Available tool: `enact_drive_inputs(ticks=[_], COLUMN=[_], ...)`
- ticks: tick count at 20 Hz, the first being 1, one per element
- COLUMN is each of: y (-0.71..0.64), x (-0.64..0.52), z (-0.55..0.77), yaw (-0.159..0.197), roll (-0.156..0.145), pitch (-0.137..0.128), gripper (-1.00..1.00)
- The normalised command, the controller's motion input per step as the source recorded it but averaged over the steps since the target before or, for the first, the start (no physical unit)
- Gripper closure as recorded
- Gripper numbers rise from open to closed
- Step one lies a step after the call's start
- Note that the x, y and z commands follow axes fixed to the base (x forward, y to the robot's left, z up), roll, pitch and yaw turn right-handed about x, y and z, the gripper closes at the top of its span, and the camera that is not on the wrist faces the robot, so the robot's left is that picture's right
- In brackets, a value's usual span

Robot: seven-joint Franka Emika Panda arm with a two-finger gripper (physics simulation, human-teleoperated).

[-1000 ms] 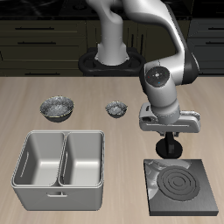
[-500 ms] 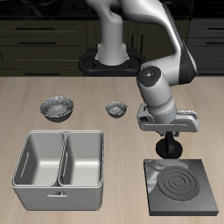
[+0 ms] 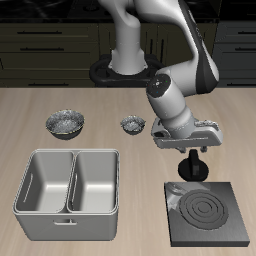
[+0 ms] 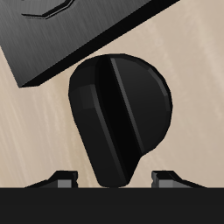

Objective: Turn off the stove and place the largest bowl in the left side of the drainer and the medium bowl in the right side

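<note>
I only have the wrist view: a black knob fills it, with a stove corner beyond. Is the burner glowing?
Observer: No. In the exterior view the burner on the stove has dark rings, with no red.
Operator: Anything in the drainer yet?
Observer: No. Both compartments of the drainer are empty.
Operator: Where are the bowls?
Observer: A wider bowl and a small bowl sit on the table behind the drainer, farther from the front edge. Your claw is open, with a finger on either side of the knob.
</note>
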Motion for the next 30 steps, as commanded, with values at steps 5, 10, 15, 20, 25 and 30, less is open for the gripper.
enact_drive_inputs(ticks=[5,10,15,20,25,30], y=[0.0,-0.18,-0.17,-0.28,-0.33,-0.3], x=[0.0,-0.15,-0.26,-0.32,-0.26,-0.17], z=[0.0,0.35,0.34,0.45,0.34,0.21], yaw=[0.0,0.161,0.107,0.094,0.068,0.049], roll=[0.0,-0.054,-0.028,-0.027,-0.009,-0.078], pitch=[0.0,-0.042,-0.021,-0.069,-0.042,-0.053], gripper=[-1.0,-1.0,-1.0,-1.0,-1.0,-1.0])
